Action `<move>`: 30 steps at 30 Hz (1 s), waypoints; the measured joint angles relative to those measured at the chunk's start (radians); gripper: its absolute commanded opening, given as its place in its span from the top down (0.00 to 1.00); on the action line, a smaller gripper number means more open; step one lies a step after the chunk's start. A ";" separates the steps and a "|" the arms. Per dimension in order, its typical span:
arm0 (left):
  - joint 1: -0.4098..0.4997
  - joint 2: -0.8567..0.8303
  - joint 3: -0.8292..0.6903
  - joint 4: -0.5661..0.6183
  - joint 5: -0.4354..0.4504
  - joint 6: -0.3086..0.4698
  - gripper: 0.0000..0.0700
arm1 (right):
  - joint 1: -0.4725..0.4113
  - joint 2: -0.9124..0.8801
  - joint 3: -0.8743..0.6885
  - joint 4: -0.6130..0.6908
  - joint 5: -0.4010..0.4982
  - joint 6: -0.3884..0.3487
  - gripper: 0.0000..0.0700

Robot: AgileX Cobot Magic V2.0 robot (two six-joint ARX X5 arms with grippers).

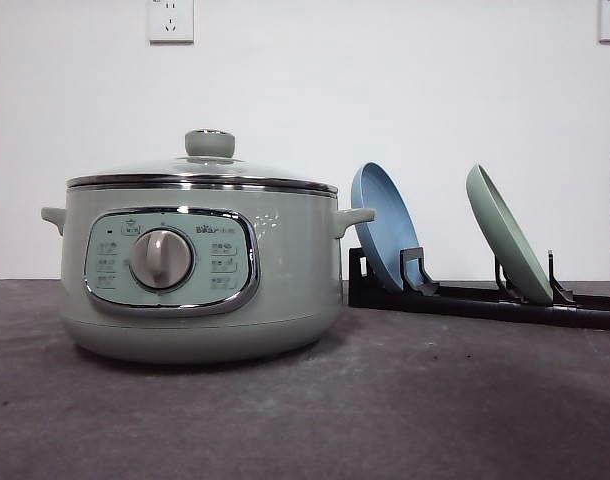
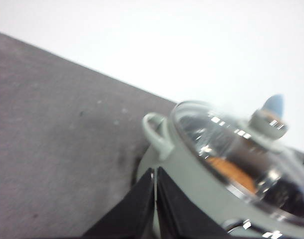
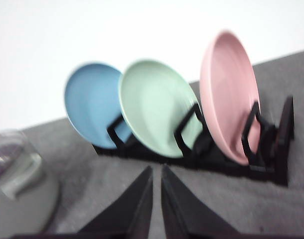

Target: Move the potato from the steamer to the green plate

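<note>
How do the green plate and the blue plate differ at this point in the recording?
The green plate is pale mint, while the blue plate is sky blue. In the front view the blue plate stands nearest the steamer, and the green plate sits one slot further to the right. In the right wrist view the green plate partly overlaps the blue one. Both stand on edge, tilted, in the black rack, and look similar in size.

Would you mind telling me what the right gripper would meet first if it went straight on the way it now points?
Probably the black plate rack, around the foot of the green plate standing in it. The right gripper points at that stretch with only bare table between, though depth is hard to judge.
</note>
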 measured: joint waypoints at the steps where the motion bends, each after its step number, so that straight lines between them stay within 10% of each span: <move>1: -0.001 0.004 0.015 0.000 0.000 -0.006 1.00 | 0.000 0.011 0.026 -0.006 0.000 0.004 0.97; 30: -0.117 0.626 0.828 -0.232 0.263 0.045 1.00 | 0.169 0.651 0.769 -0.360 -0.370 -0.014 0.97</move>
